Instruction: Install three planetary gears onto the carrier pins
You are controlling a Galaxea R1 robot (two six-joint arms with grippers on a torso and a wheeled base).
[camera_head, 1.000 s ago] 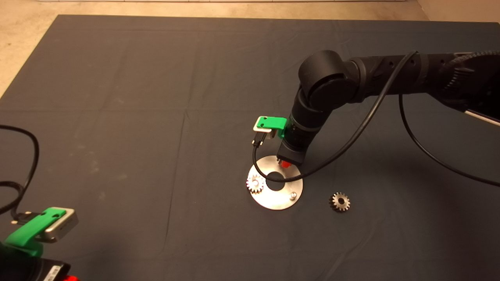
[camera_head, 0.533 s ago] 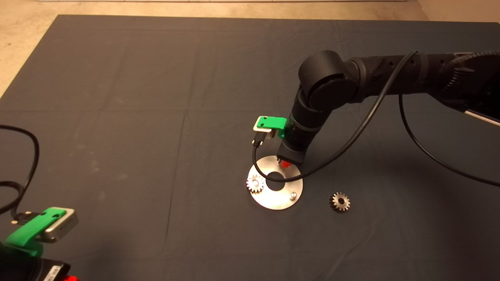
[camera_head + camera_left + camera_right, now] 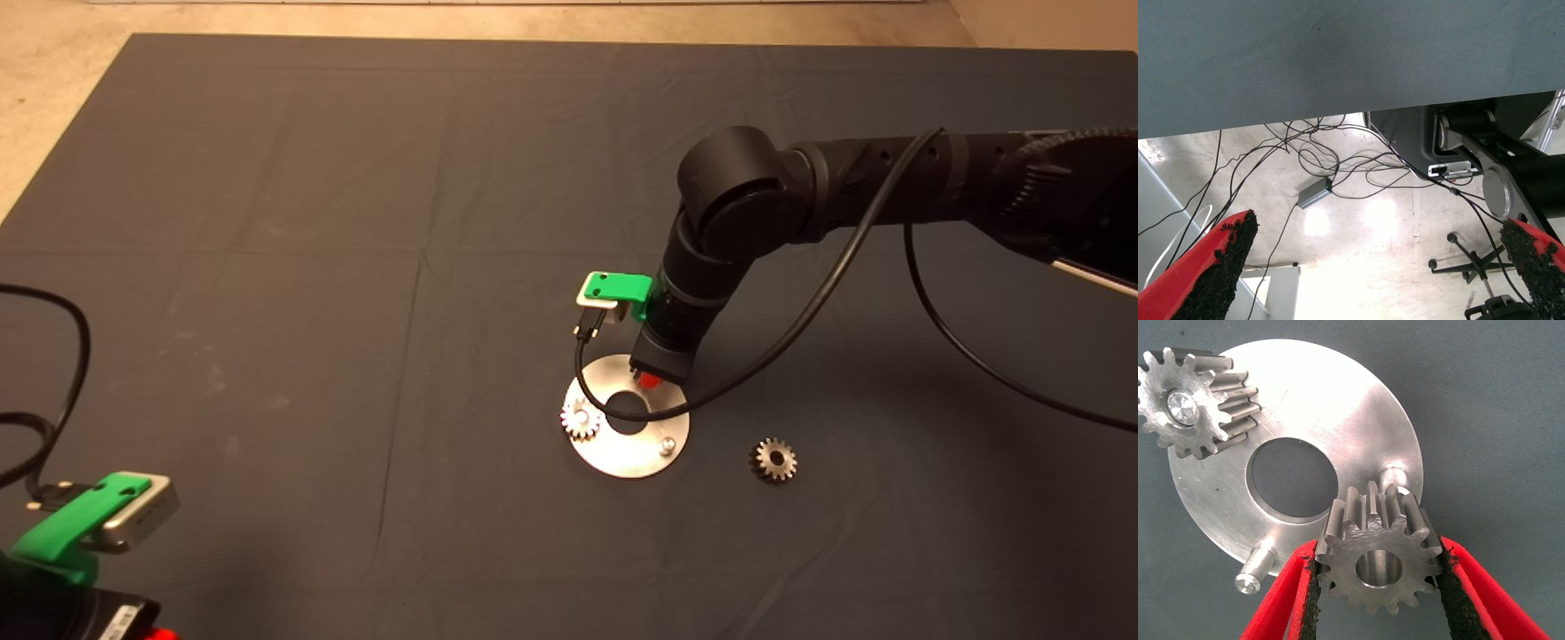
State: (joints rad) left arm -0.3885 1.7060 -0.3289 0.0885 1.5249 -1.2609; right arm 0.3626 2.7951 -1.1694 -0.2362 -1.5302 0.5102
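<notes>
The shiny round carrier disc [image 3: 622, 458] lies on the mat right of centre. One planetary gear [image 3: 581, 418] sits on its left carrier pin [image 3: 1179, 403]. A bare pin [image 3: 667, 444] stands at the disc's near right. My right gripper [image 3: 650, 380] hovers over the disc's far side, shut on a second gear [image 3: 1378, 550], which is held just above and beside another bare pin [image 3: 1393, 474]. The remaining bare pin [image 3: 1251, 572] stands free. A third gear [image 3: 773, 460] lies loose on the mat right of the disc. My left gripper [image 3: 1371, 280] is parked at the lower left, open.
The right arm's black cable [image 3: 622, 411] loops over the disc's central hole. The dark mat [image 3: 356, 267] stretches wide around the disc. Past the mat's edge, the left wrist view shows floor with cables [image 3: 1338, 167] and a stand.
The right arm has dipped a little toward the disc with the gear still in its fingers. Nothing else has moved.
</notes>
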